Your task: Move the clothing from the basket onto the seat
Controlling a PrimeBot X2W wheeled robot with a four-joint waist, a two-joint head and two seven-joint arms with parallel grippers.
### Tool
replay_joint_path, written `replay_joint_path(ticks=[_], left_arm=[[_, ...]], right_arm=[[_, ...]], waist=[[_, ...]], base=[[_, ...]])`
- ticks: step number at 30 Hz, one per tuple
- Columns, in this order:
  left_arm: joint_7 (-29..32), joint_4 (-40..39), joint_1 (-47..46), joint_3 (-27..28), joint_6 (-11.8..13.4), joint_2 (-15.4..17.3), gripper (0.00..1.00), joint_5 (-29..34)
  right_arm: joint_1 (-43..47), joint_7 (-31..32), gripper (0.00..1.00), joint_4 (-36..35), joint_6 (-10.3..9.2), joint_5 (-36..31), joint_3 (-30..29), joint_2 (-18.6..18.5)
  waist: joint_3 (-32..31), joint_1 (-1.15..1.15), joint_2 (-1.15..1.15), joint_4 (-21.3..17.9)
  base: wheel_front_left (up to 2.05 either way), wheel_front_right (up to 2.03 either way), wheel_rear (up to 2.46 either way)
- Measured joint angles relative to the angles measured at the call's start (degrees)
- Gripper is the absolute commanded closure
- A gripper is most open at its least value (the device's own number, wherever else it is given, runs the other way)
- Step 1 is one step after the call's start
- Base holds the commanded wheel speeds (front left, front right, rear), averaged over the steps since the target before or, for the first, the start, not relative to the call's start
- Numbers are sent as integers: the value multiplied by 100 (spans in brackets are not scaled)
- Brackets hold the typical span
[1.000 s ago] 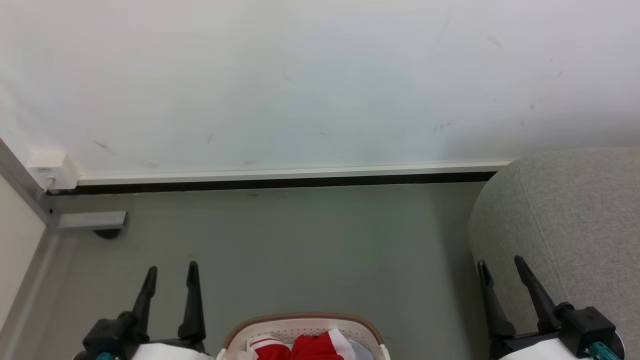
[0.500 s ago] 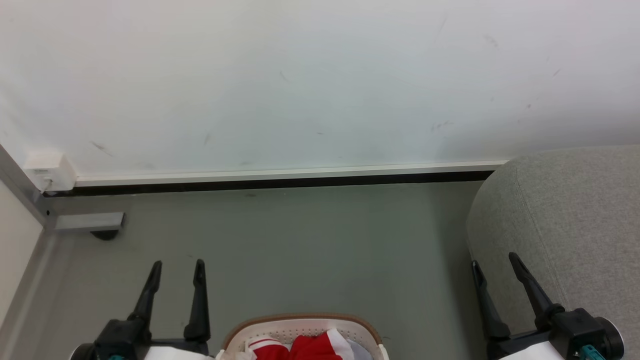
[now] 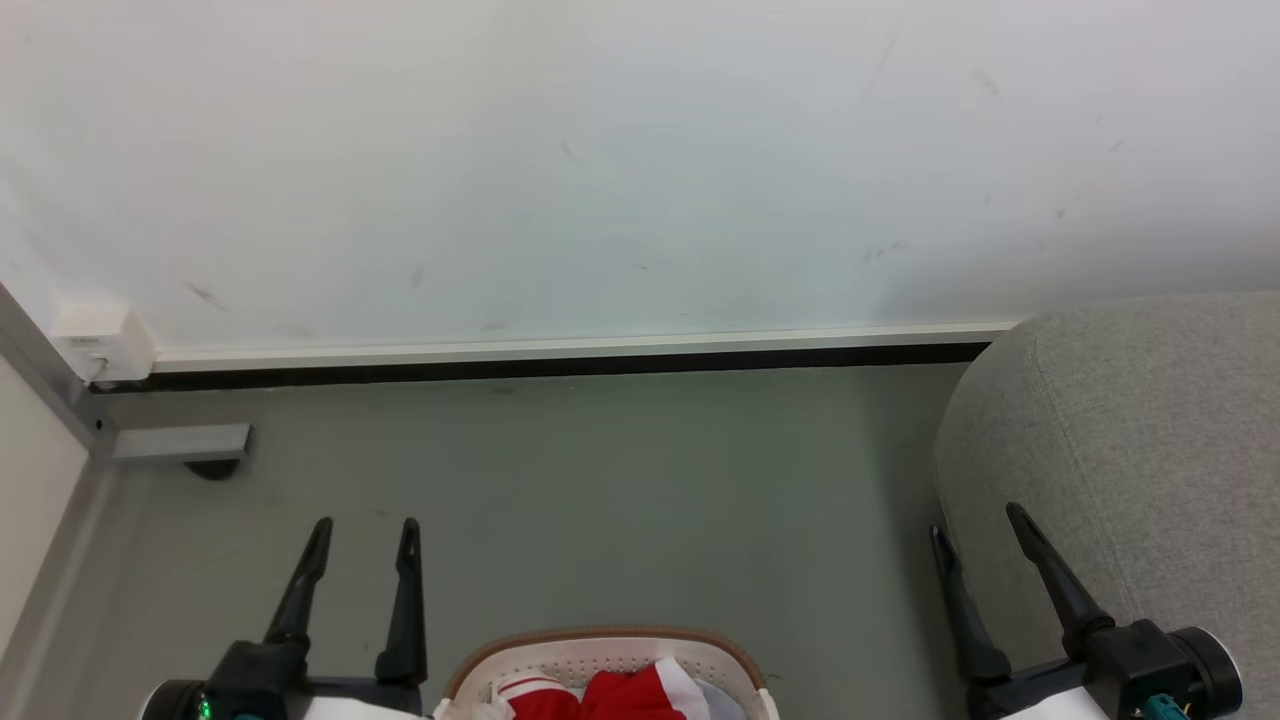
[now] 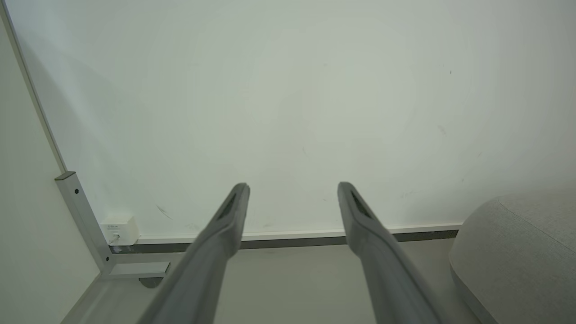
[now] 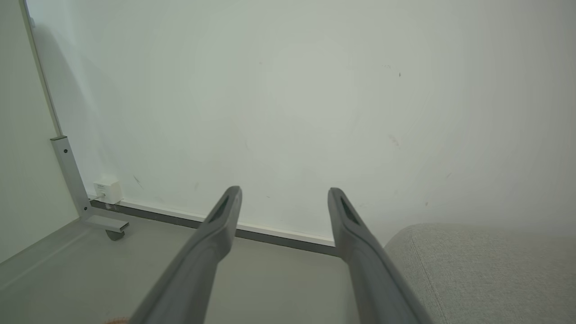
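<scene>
Red clothing (image 3: 618,695) with white trim lies in the white basket (image 3: 610,642), whose brown-banded rim shows at the bottom middle of the head view. The grey seat (image 3: 1150,450) fills the right side and also appears in both wrist views (image 4: 517,247) (image 5: 486,270). My left gripper (image 3: 365,535) stands open to the left of the basket, fingers pointing toward the wall, nothing between them (image 4: 292,186). My right gripper (image 3: 978,522) is open beside the seat's left edge, also empty (image 5: 284,191).
A white scuffed wall with a dark baseboard (image 3: 560,365) runs across ahead. A metal frame foot on a caster (image 3: 185,445) and a small white box (image 3: 100,340) sit at the left corner. Grey floor (image 3: 620,490) lies between the basket and the wall.
Both grippers have crept a little forward and inward, the left toward the right, the right toward the left. The basket and clothing have not moved.
</scene>
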Motion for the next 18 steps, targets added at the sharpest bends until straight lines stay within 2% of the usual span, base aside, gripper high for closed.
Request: replay_joint_path(ticks=[18], left_arm=[[0, 3, 16, 53, -41, -32, 0, -1]], right_arm=[[-18, 0, 0, 5, 0, 16, -12, -2]], waist=[[13, 0, 0, -40]], base=[[0, 0, 0]])
